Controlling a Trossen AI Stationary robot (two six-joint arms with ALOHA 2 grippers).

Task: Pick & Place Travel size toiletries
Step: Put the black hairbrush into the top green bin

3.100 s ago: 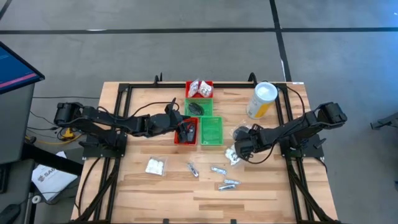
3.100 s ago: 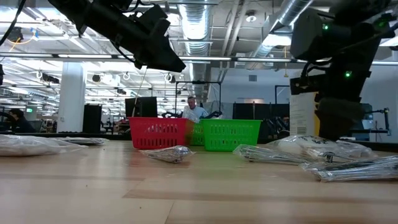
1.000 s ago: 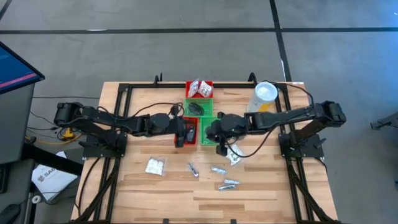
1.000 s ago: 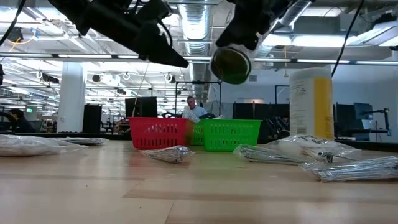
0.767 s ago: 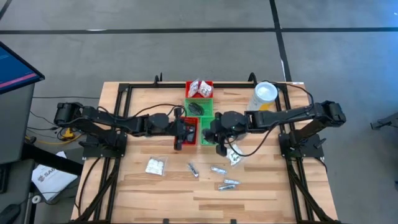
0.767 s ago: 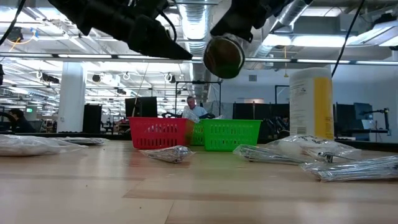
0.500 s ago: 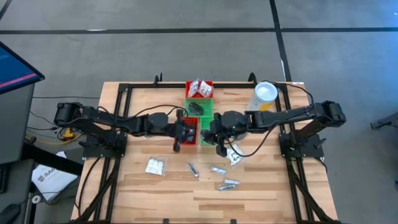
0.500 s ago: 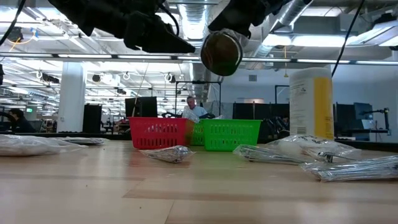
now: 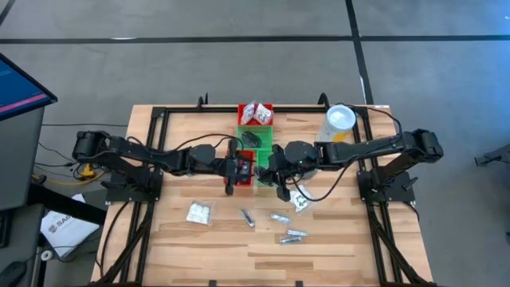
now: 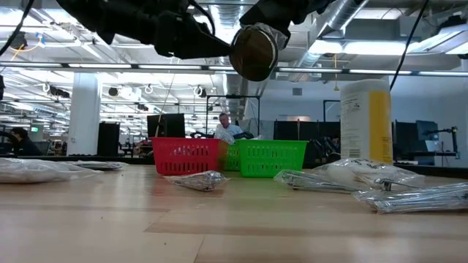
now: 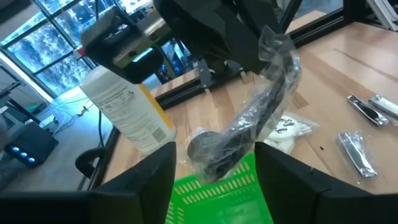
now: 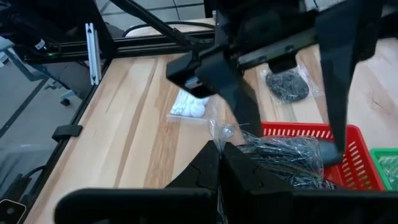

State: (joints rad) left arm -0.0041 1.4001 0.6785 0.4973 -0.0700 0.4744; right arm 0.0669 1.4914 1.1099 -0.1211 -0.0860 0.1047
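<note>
My right gripper [image 12: 219,155] is shut on a clear crinkly bag [image 11: 255,106] with a dark toiletry item inside. It hangs over the near red tray [image 12: 348,149] and the near green tray [image 11: 217,196]. In the low view the dark packet [image 10: 252,51] hangs high above the table. My left gripper [image 11: 224,177] is open and faces the bag from the table's left. Its two fingers stand on either side of the bag's lower end. I cannot tell whether they touch it. My right gripper pinches the bag's crumpled upper end [image 11: 273,43] between its two shut fingers, slanting down from the table's right side. The bag hangs below the fingers, tilted and lifted clear of the trays, with the dark item at its lower end [image 11: 211,149].
A tall yellow canister [image 9: 337,127] stands at the far right. A white sachet [image 9: 199,212], another white sachet [image 9: 300,201] and silvery tubes [image 9: 279,217] lie on the near half of the table. Two more trays, red [image 9: 255,113] and green [image 9: 256,137], sit behind.
The dark packet in my right gripper has risen and shifted toward my left gripper as the right gripper tipped. My left gripper has stayed over the near red tray, and my right gripper has moved in over the near trays from beside them.
</note>
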